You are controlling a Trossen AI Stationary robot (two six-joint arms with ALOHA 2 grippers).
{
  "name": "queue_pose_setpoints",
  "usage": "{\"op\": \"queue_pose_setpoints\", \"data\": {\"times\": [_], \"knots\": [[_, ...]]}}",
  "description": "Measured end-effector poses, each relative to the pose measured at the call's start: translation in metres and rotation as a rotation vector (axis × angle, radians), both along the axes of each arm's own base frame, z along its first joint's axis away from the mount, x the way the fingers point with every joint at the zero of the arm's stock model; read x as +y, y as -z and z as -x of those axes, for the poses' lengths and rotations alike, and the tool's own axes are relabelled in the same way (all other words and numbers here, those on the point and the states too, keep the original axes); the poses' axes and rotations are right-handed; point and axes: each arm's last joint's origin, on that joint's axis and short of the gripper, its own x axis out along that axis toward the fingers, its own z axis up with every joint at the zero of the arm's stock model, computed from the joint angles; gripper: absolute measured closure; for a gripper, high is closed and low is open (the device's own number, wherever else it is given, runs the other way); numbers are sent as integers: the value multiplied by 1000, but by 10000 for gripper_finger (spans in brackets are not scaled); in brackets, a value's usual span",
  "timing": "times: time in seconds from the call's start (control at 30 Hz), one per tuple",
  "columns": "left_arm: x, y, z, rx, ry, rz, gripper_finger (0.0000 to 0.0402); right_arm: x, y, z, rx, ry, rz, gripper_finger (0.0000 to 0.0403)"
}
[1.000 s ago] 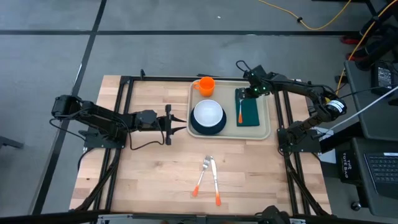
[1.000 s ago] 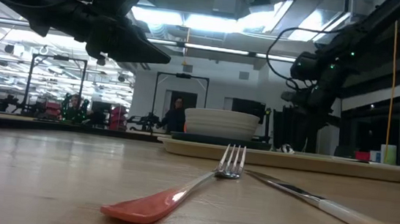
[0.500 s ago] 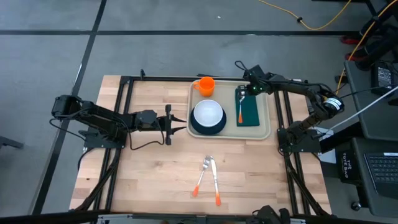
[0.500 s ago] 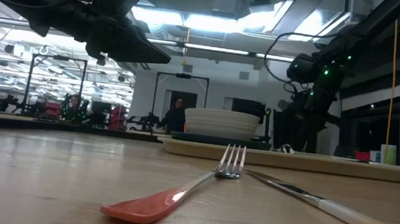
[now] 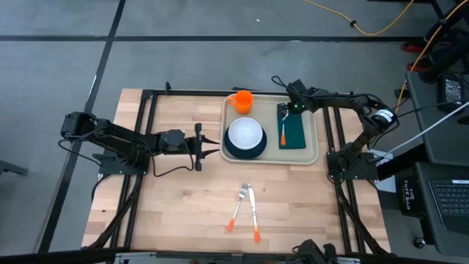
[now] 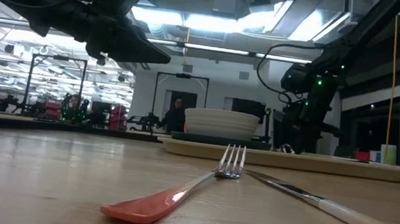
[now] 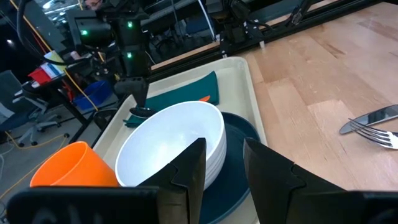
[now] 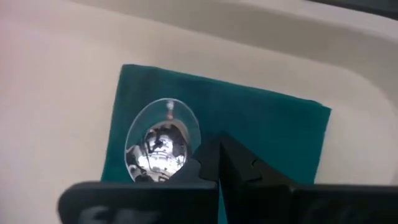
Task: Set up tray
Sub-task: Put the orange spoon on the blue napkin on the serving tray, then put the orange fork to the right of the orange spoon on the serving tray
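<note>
One tray [image 5: 271,159] on table [image 5: 183,198] directly under clenched right hand [image 5: 292,108], grasping nothing, left hand [image 5: 212,145] parted just off the tray's edge; tray holds one bowl [image 5: 245,134], plate [image 5: 242,153], cup [image 5: 242,100], napkin [image 5: 293,132], spoon [image 5: 283,130].

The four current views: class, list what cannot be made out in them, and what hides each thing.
- Low view: the white bowl hides the cup, and the tray shows edge-on, so the napkin is unseen.
- Right wrist view: the right gripper covers the spoon handle.
- Left wrist view: the picture edge cuts off the fork.
- High view: the fork's tines are too small.
</note>
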Motion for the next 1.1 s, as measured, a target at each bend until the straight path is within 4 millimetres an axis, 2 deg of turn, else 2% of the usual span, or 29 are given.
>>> {"op": "queue_pose_setpoints", "data": {"times": [0.3,0.57,0.7,0.83,0.97,1.1], "knots": [[0,0,0,0,0,0,299,-2,-2,-4,-65,-20,1,401],[0,0,0,0,0,0,299,1,-2,3,-1,-24,-20,400],[0,0,0,0,-4,-1,299,0,-21,7,-25,-23,71,401],[0,0,0,6,-3,-36,299,9,-51,12,-85,-44,162,401],[0,0,0,9,1,-56,299,30,-82,15,-137,-86,236,401],[0,0,0,12,5,-73,299,61,-99,14,-110,-96,266,402]]}}
